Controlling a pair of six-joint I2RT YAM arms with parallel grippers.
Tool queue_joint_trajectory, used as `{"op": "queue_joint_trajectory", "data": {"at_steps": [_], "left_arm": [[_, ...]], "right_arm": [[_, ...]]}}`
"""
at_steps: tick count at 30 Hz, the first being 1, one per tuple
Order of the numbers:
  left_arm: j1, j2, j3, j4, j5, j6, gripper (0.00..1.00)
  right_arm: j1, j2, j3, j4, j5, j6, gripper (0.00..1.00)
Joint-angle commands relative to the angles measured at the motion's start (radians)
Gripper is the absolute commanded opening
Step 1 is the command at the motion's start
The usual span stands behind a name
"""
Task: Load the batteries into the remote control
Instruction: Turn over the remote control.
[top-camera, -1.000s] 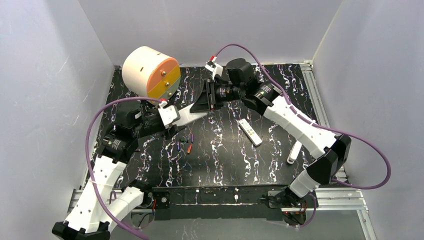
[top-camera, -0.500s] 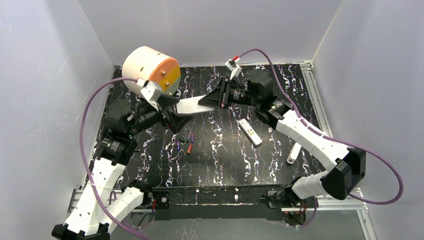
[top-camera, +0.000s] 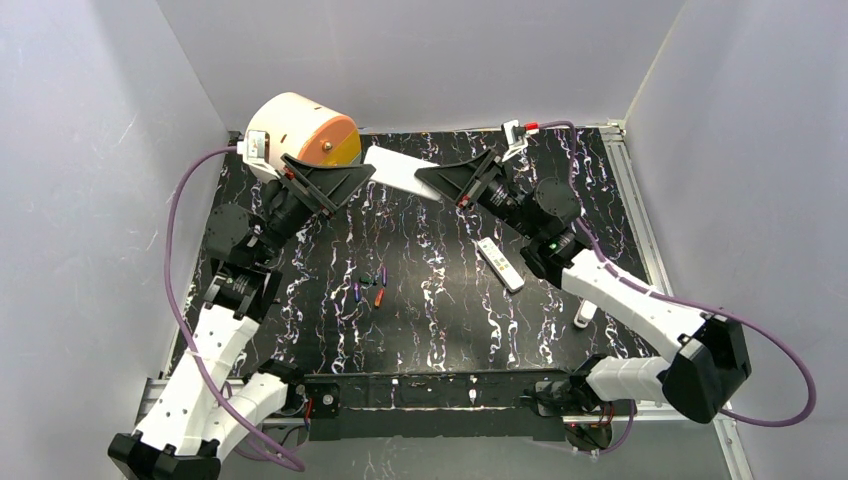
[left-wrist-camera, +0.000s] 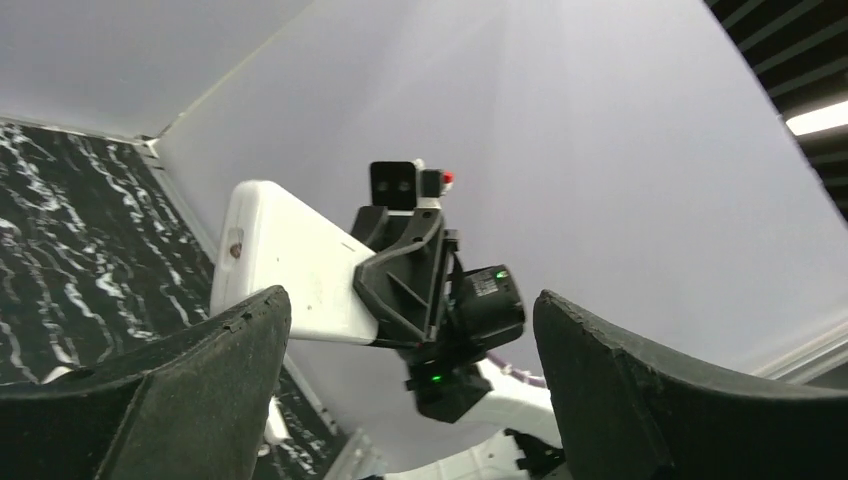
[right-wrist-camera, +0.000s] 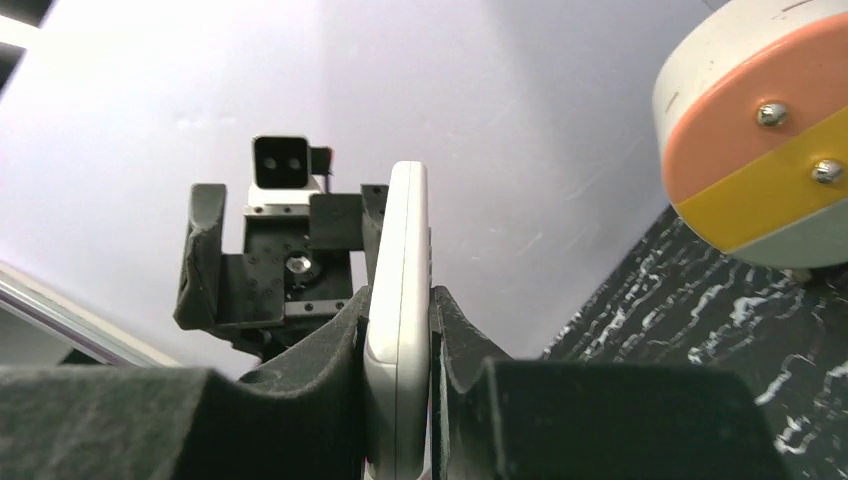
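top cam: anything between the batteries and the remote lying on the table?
Nothing. In the top view the stretch of black marbled table between the batteries and the flat remote is bare; the other remote is up in the right gripper.

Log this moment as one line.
right gripper shut on white remote, held mid-air | left gripper open, not touching it | batteries loose on table

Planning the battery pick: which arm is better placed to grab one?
Left. The left gripper is open and empty, and the batteries lie on the table nearer its base. The right gripper is shut on a white remote, held off the table.
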Motion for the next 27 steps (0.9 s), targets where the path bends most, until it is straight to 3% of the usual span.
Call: {"op": "queue_joint_trajectory", "data": {"at_steps": [1, 12, 18, 22, 27], "left_arm": [[-0.003, 0.013, -0.054, 0.062, -0.054, -0.177, 0.89], [-0.004, -0.024, -0.089, 0.075, -0.132, -0.144, 0.9], [-0.006, 0.087, -0.073, 0.197, -0.035, -0.193, 0.92], [-0.01, 0.128, -0.08, 0.339, -0.038, -0.232, 0.9], [-0.031, 0.125, -0.103, 0.373, -0.068, -0.225, 0.85]], "right_arm": [[0.006, 0.014, -0.011, 0.353, 0.031, 0.144, 0.19], [0.007, -0.133, -0.056, 0.169, 0.236, -0.001, 0.22], [0.015, -0.03, -0.01, 0.2, 0.098, 0.087, 0.23], [0.027, 0.019, -0.03, 0.29, 0.1, 0.173, 0.23], [0.064, 0.057, 0.003, 0.27, 0.117, 0.162, 0.24]]}}
